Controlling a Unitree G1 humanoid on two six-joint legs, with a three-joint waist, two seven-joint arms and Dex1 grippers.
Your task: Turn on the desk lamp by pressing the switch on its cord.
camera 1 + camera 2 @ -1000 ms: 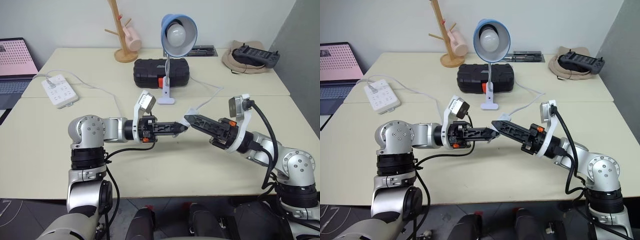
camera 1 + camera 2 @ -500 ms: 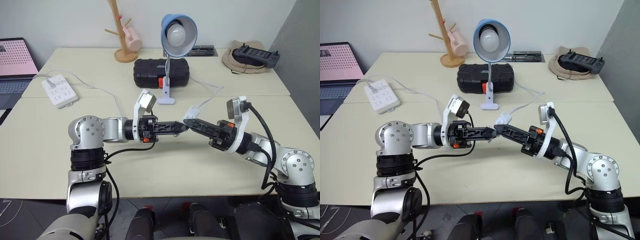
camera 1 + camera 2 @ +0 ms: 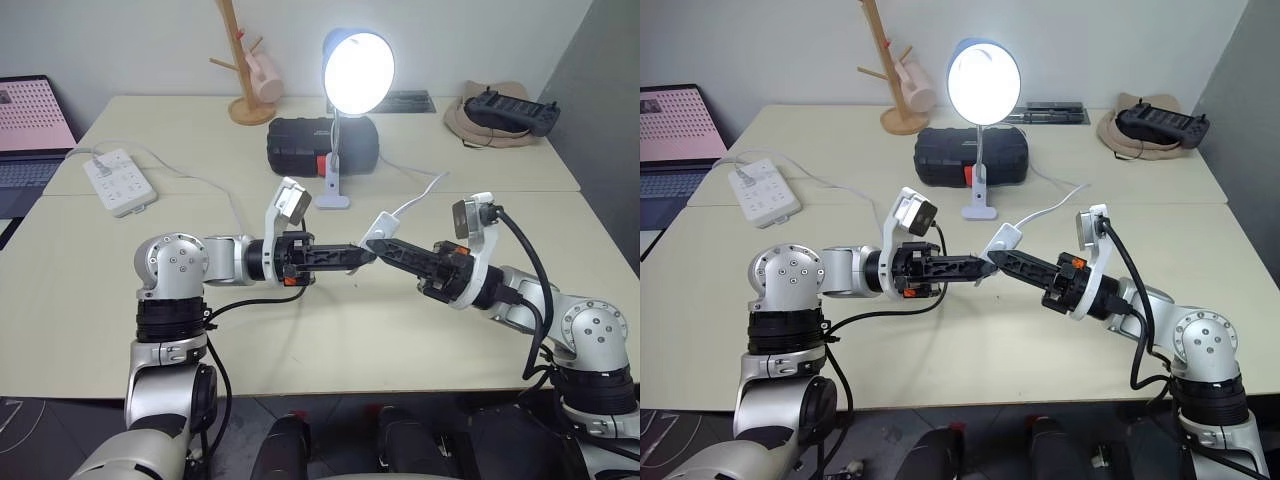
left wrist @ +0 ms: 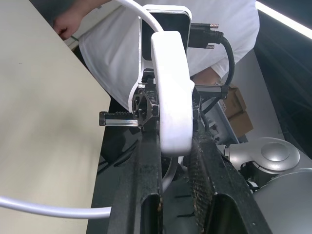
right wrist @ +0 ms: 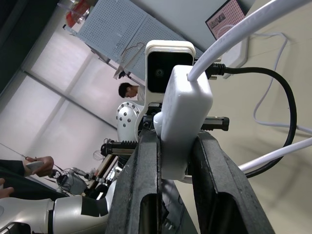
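Note:
The desk lamp (image 3: 357,65), with its blue shade and silver stem, stands clipped at the back of the table, and its bulb is glowing brightly. The small white switch (image 3: 379,223) is held above the middle of the table. My left gripper (image 3: 364,254) reaches in level from the left and is shut on the switch (image 4: 170,97). My right gripper (image 3: 376,243) comes in from the right and is also shut on the switch (image 5: 185,122). The white cord (image 3: 420,195) runs from the switch back toward the lamp.
A white power strip (image 3: 120,180) lies at the left and a black case (image 3: 320,145) behind the lamp's base. A wooden mug tree (image 3: 240,60) with a pink mug stands at the back, a laptop (image 3: 30,125) far left, and a hat with a controller (image 3: 500,112) back right.
My right gripper closed on the switch. The lamp's bulb, dark before, now shines. The left arm stayed where it was.

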